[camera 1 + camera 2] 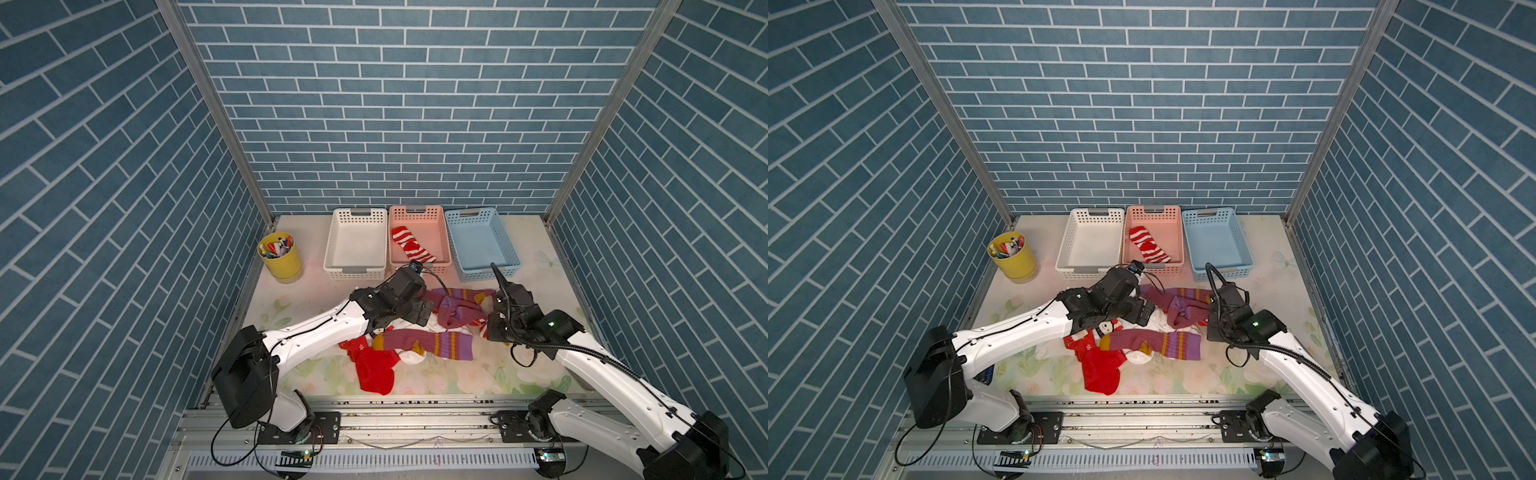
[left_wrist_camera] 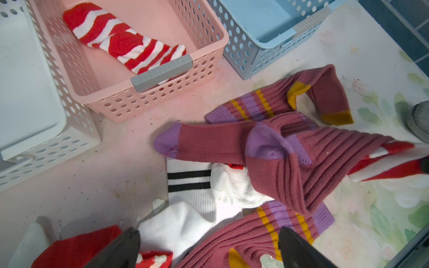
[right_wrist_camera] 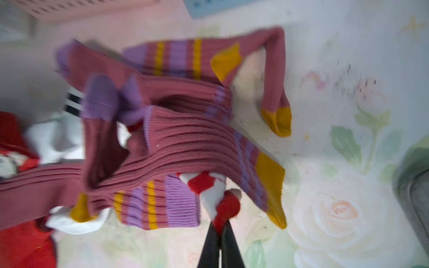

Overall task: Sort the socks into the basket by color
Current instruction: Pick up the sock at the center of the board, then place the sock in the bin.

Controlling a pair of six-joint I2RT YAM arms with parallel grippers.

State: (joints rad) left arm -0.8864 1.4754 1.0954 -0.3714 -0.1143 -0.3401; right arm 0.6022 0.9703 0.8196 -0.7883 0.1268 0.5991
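Step in hand: pulling a striped sock out of the pile. The right gripper is pinched tight on the sock's end. The rest of it lies under the mauve socks, between the arms. Blur leaves the depth of the bite uncertain. The left gripper hangs over the pile, jaws wide and empty. A matching sock lies in the pink basket. The next move calls for a lift that sheds the mauve socks, then a carry to the pink basket.
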